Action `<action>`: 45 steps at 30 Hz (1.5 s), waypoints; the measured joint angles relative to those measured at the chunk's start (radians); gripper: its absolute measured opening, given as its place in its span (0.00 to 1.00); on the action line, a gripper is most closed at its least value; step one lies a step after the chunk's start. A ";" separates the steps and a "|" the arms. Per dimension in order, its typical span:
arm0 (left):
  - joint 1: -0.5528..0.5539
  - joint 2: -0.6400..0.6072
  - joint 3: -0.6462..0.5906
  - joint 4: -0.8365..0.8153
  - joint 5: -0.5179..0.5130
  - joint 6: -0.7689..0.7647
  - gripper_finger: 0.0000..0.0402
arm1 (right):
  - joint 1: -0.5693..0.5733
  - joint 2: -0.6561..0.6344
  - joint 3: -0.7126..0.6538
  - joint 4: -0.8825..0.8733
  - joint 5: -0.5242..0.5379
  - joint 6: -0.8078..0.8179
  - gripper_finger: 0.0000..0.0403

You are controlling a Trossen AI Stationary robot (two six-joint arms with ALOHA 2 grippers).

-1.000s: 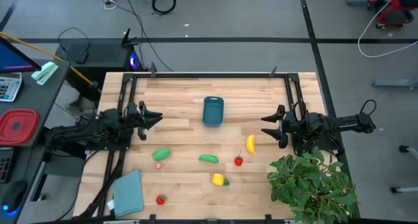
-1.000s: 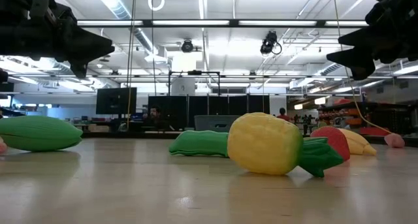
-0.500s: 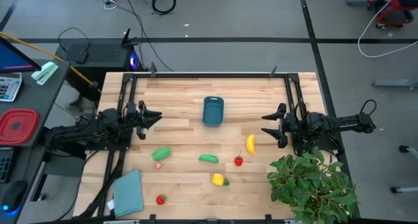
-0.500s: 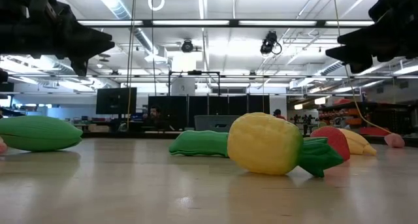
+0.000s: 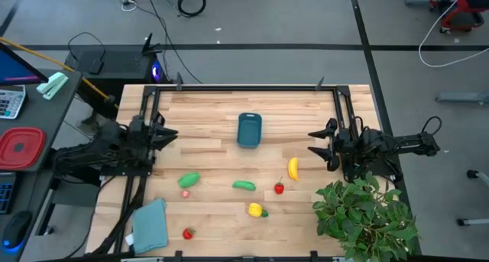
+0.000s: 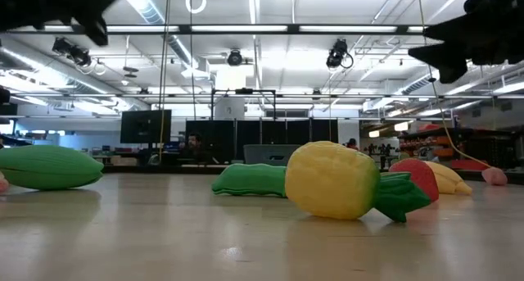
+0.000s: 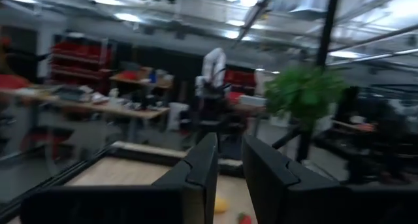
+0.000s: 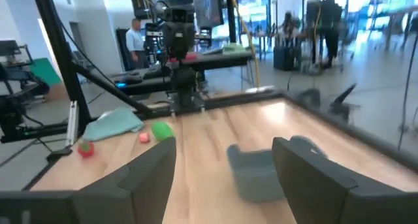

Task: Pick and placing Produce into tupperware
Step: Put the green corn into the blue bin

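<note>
One camera hangs overhead, looking straight down on the whole pale wooden slatted table (image 5: 229, 109) and the floor around it. A second sits at tabletop level, close behind the yellow-and-green plastic toy vegetable (image 6: 344, 183), facing level across the boards into the hall. Each wrist camera looks out past its own arm's dark fingers. Overhead and right wrist views share the small teal-blue rounded plastic tub (image 5: 249, 129) (image 8: 258, 172).

Left gripper (image 5: 170, 134) hangs above the table's left side, fingers nearly together; right gripper (image 5: 313, 141) hovers opposite, fingers spread wide.
</note>
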 joint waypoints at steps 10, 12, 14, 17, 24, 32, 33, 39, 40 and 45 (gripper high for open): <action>0.000 0.059 0.288 -0.542 -0.056 -0.176 0.29 | -0.008 0.000 0.001 0.126 -0.008 -0.026 0.65; 0.000 0.101 0.315 -0.599 -0.053 -0.224 0.31 | -0.008 0.000 0.001 0.136 0.005 -0.044 0.65; 0.000 0.151 0.329 -0.632 -0.047 -0.235 0.31 | -0.008 0.000 0.001 0.165 0.054 -0.070 0.65; 0.000 0.233 0.332 -0.663 -0.029 -0.274 0.32 | -0.008 0.000 0.002 0.189 0.156 -0.093 0.65; -0.001 0.445 0.333 -0.665 0.120 -0.359 0.31 | -0.008 0.000 0.002 0.168 0.367 -0.100 0.65; -0.017 0.646 0.333 -0.661 0.125 -0.175 0.30 | -0.008 0.000 0.002 0.168 0.348 0.069 0.65; -0.023 0.665 0.333 -0.662 0.125 -0.160 0.31 | -0.008 0.000 0.002 0.167 0.328 0.071 0.65; -0.061 0.745 0.333 -0.662 0.128 -0.172 0.44 | -0.008 0.000 0.002 0.167 0.278 0.074 0.65; -0.068 0.755 0.333 -0.665 0.133 -0.191 0.46 | -0.008 0.000 0.002 0.167 0.278 0.074 0.65; -0.127 0.808 0.333 -0.707 0.148 -0.301 0.54 | -0.008 0.000 0.002 0.167 0.278 0.065 0.65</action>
